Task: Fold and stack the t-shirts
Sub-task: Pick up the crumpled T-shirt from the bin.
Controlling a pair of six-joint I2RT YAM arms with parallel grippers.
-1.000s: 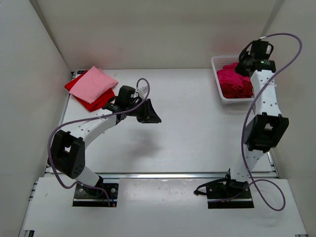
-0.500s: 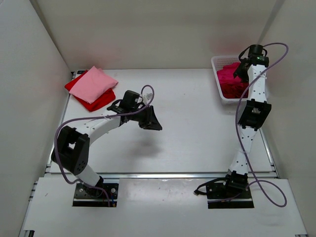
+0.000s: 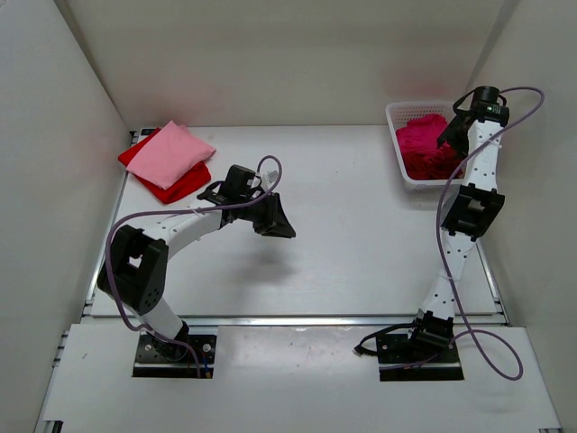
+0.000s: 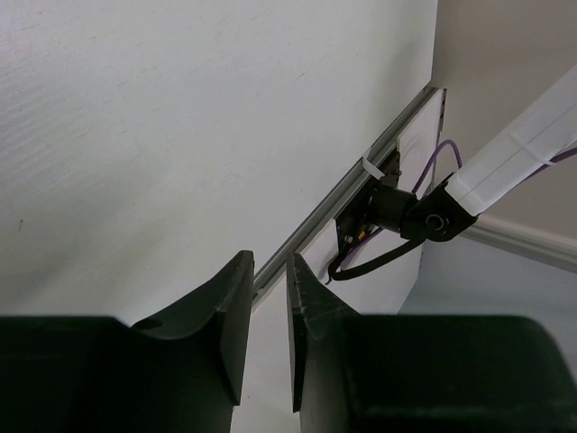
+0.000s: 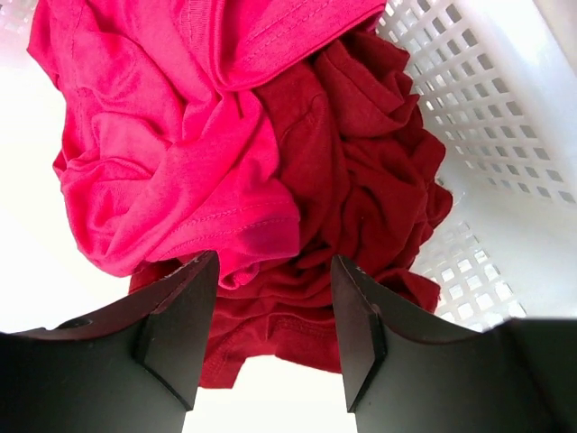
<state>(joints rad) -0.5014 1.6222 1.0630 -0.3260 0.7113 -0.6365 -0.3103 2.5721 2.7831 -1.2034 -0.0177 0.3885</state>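
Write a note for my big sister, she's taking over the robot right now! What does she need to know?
Left gripper: nearly shut, empty, over bare table.
Right gripper: open, empty, hovering over the white basket.
Shirts: the pink shirt lies folded on the bright red shirt at the table's far left corner. The magenta shirt and dark red shirt sit crumpled in the basket.
Done: two shirts stacked.
Left: take out, fold and stack the other two.
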